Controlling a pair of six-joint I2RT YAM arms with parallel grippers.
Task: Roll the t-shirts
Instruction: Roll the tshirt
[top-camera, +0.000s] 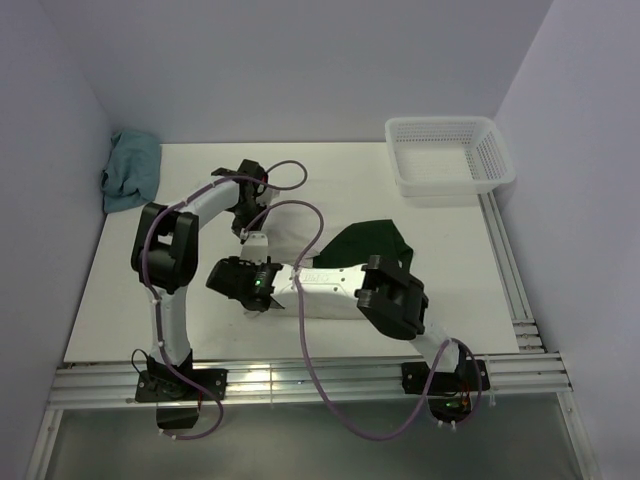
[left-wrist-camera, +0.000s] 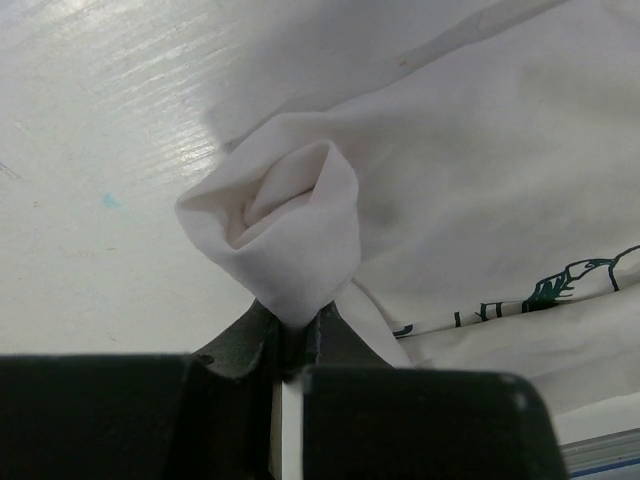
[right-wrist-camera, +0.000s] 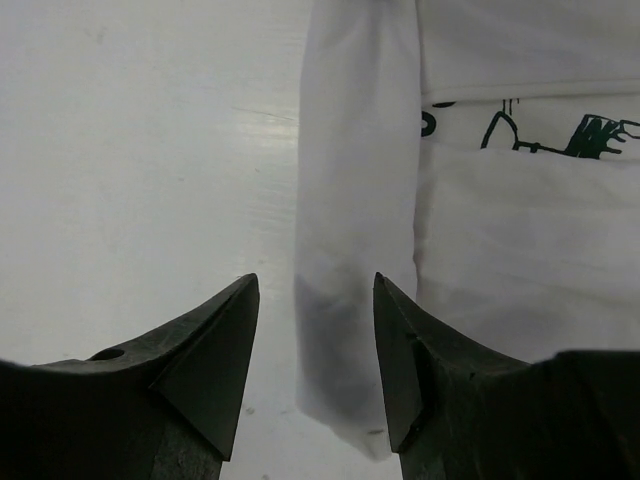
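Note:
A cream-white t-shirt (left-wrist-camera: 480, 190) with a small dark line print lies flat on the white table. One edge of it is rolled into a tube (right-wrist-camera: 355, 200). From above, its dark green sleeve (top-camera: 372, 240) shows beside the right arm. My left gripper (left-wrist-camera: 295, 322) is shut on the coiled end of the roll (left-wrist-camera: 290, 215), and in the top view it (top-camera: 251, 232) is at the roll's far end. My right gripper (right-wrist-camera: 315, 290) is open, its fingers astride the roll's other end without touching it. It (top-camera: 222, 280) reaches left across the shirt.
A white plastic mesh basket (top-camera: 452, 155) stands at the back right. A crumpled teal-blue cloth (top-camera: 130, 170) lies at the back left against the wall. Metal rails (top-camera: 300, 378) run along the near edge by the arm bases.

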